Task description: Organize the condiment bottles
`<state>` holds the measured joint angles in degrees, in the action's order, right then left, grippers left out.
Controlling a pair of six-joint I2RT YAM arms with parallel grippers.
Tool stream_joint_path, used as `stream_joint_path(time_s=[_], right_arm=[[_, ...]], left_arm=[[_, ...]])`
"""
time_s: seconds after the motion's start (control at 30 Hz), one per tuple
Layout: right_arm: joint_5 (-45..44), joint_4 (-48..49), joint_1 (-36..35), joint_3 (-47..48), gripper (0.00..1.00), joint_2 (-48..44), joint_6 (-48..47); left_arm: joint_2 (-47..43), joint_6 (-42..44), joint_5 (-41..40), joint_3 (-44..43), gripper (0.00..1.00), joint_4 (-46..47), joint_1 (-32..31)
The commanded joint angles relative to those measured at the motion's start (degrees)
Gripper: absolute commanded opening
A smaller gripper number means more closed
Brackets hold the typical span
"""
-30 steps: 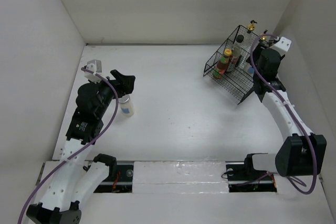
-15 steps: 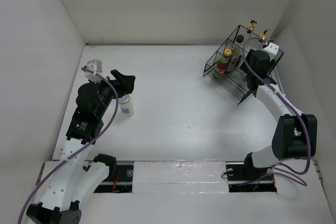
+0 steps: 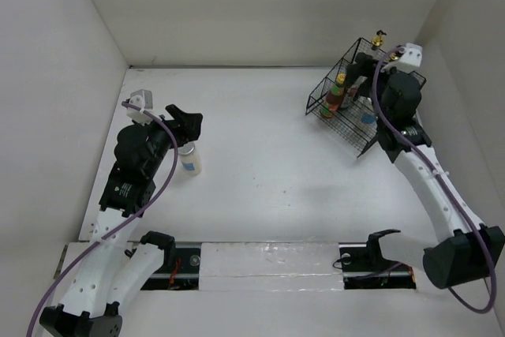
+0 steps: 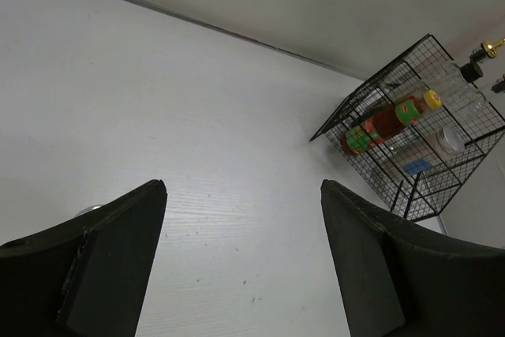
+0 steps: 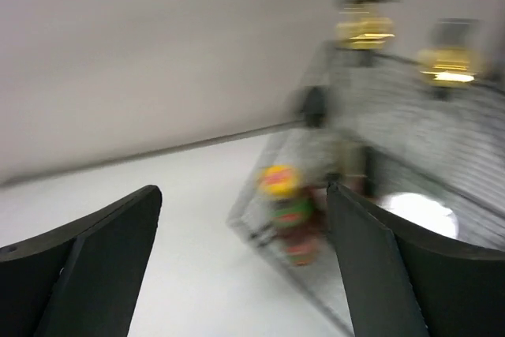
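Smearing blur over basket [image 5: 442,120], yellow-capped bottle [image 5: 289,212]

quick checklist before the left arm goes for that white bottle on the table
1. left gripper open and empty: ok
2. white bottle upright on the table, outside the black wire basket: ok
3. bottle lined up under the left gripper: cannot tell
4. right gripper open, empty, by the basket: ok
5. free spot in the basket: cannot tell
6. right wrist view sharp: not ok, blurred
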<state>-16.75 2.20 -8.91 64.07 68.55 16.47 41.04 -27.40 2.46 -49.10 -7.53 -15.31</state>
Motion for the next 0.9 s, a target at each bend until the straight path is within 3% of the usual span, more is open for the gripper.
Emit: stream_joint_path(time_s=[0.0, 0.03, 0.1, 0.13, 0.2, 0.27, 0.3, 0.37, 0.53, 0.87], right_arm=[[18.8, 4.2, -8.8, -0.4, 0.89, -1.9, -3.6], [22.3, 5.5, -11.3, -1.8, 0.83, -1.0, -4.2], [29.1, 8.9, -19.9, -1.8, 0.42, 3.6, -6.0], [29.9, 9.9, -23.1, -1.2, 0.33, 8.3, -7.8], [29.9, 10.5, -28.9, 1.0, 0.42, 14.0, -9.4], [28.9, 10.5, -36.4, 5.9, 0.67, 19.8, -11.2], [28.1, 10.5, -38.4, 7.5, 0.85, 24.9, -13.0], [27.6, 10.5, -42.8, 11.6, 0.98, 31.4, -13.7], [26.8, 13.6, -47.2, 16.7, 1.0, 40.4, -15.1], [21.9, 17.2, -49.7, 27.9, 1.0, 52.4, -15.1]], left_arm=[[-0.8, 0.9, -2.3, -1.2, 0.75, 1.8, -0.2], [-1.6, 0.3, -2.8, -1.7, 0.77, 1.8, -0.2], [-2.3, -0.3, -4.0, -1.7, 0.77, 1.3, -0.2], [-3.0, -0.3, -4.9, -2.3, 0.8, 0.7, -0.2], [-3.6, -0.9, -6.2, -2.3, 0.83, -0.1, -0.2], [-4.4, -0.9, -8.6, -2.8, 0.87, -0.7, -0.2], [-5.8, -1.5, -9.4, -2.8, 0.92, -1.3, -0.2], [-6.9, -2.2, -12.4, -3.4, 0.97, -1.9, -0.2], [-10.4, -2.7, -17.0, -4.5, 1.0, -2.5, -0.2], [-12.2, -2.7, -16.4, -3.1, 1.0, -2.3, -0.2]])
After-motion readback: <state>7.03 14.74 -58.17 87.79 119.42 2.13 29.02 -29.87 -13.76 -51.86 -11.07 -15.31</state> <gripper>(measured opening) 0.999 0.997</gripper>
